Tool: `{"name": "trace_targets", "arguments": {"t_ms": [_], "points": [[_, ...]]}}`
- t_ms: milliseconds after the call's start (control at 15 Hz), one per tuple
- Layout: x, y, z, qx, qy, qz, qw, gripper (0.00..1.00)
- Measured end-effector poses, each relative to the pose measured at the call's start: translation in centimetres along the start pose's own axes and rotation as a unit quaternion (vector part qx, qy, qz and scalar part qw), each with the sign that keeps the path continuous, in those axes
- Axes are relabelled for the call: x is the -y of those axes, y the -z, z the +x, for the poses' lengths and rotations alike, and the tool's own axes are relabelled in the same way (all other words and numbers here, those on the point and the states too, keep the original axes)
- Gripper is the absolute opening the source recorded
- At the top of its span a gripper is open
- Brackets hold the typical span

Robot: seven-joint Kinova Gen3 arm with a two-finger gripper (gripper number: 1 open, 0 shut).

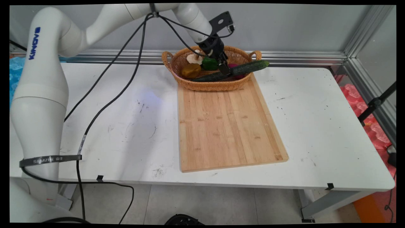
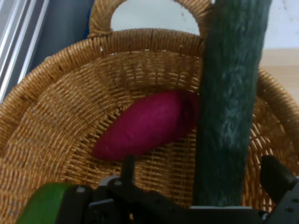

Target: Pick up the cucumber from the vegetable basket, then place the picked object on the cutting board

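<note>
Down inside the wicker basket (image 1: 208, 85), the jaws stand open astride a long dark-green cucumber (image 2: 229, 116), with nothing clamped. In the hand view one finger (image 2: 275, 175) sits just beside the cucumber's flank. The other is well off it on the far side, with bare weave showing in the gap. The cucumber lies aslant across the basket. One end is low among the other things, and the other end pokes out over the rim near the right-hand handle.

Just beside the cucumber, on the basket floor, lies a magenta sweet-potato-like piece (image 2: 145, 126), and the cucumber seems to rest partly over it. A green pepper (image 1: 209, 63) sits close behind the jaws, with a brown potato (image 1: 191, 70) and a pale mushroom (image 1: 194, 58) further towards the left handle. The basket sits on the far end of a bamboo cutting board (image 1: 227, 126), which lies on the white counter (image 1: 316, 126).

As I judge it, the risk lies in the uneven straddle. Jaws closing from this offset would push the cucumber sideways before pinching it, and it could roll off the magenta piece or swing on the rim. Its overhanging end makes a long lever, so a hold away from the middle might let it tip. A fingertip set this low could also snag the weave and drag the light basket along.
</note>
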Motion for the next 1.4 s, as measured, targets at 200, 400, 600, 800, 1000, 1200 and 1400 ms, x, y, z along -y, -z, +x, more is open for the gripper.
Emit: {"name": "trace_targets", "arguments": {"t_ms": [200, 400, 600, 800, 1000, 1200, 1400], "points": [[0.2, -1.2, -0.4, -0.003, 0.008, -0.003, 1.0, 1.0], [0.4, -2.2, -0.8, -0.005, 0.013, -0.006, 0.9999, 1.0], [0.6, -2.8, -1.1, -0.006, 0.016, -0.008, 0.9998, 0.0], [0.6, -3.1, -1.2, -0.006, 0.017, -0.012, 0.9998, 0.0], [0.5, -2.8, -1.1, -0.007, 0.015, -0.016, 0.9997, 0.0], [0.2, -1.6, -0.4, -0.011, 0.01, -0.018, 0.9997, 0.0], [-0.4, 0.5, 0.9, -0.017, 0.003, -0.02, 0.9997, 0.0]]}}
